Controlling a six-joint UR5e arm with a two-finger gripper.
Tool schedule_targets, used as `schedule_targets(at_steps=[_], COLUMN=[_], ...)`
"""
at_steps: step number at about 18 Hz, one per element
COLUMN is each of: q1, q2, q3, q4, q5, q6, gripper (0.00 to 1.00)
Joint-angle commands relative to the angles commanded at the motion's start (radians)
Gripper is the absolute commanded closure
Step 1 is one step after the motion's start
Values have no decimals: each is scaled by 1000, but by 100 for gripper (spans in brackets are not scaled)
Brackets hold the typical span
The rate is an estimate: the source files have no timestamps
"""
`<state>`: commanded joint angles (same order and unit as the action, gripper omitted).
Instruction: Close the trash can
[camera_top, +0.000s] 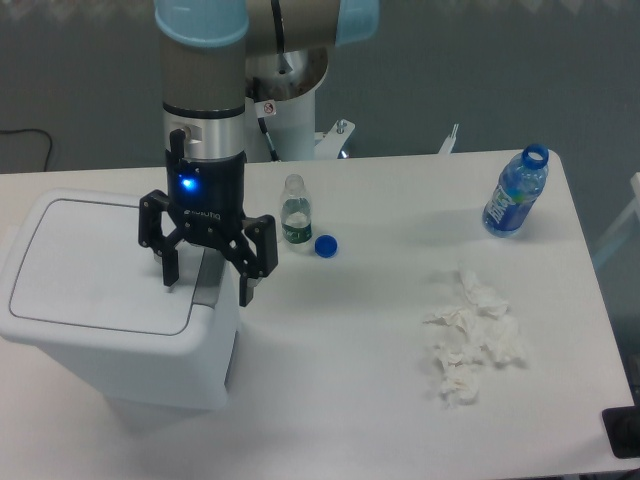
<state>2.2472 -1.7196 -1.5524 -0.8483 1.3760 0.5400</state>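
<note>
While pincer (207, 285) hangs spread wide, holding nothing, trash can (110, 300) sits below it, lid flat down.

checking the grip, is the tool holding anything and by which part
Nothing is held: the tool is open, its fingers spread over the right edge of the trash can.
</note>
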Motion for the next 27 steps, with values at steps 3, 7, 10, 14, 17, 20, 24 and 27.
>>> schedule_targets(at_steps=[3, 7, 10, 14, 17, 20, 24, 27], q1=[18, 81, 146, 212, 251, 302, 376, 428], q2=[12, 11, 6, -15, -40, -49, -49, -20], q3=[3, -1, -9, -11, -12, -12, -15, -53], q4=[-2, -5, -6, -9, -9, -9, -11, -18], q5=[0, 3, 6, 64, 124, 173, 179, 176], q6=[2, 34, 34, 124, 296, 452, 589, 702], gripper=[0, 0, 0, 0, 0, 0, 0, 0])
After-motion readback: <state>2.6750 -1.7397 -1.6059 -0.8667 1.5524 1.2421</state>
